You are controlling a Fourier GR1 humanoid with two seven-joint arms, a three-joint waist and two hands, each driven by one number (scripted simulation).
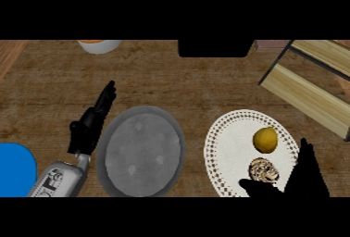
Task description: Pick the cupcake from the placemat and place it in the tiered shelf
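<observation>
A brown-and-cream cupcake [264,170] sits on the white lacy placemat [229,148] at the lower right, beside a yellow lemon [266,139]. My right hand [301,178] comes in from the lower edge right next to the cupcake, fingers straight and pointing up, thumb reaching under the cupcake; it is open and holds nothing. My left hand [92,122] rests open at the left, fingers up, beside the grey plate. The tiered shelf [311,90], wooden boards in a dark frame, stands at the upper right.
A grey round plate [141,150] lies in the middle front. A blue object [15,169] shows at the left edge. A white-and-orange bowl [100,45] and a black box [215,48] stand at the back edge.
</observation>
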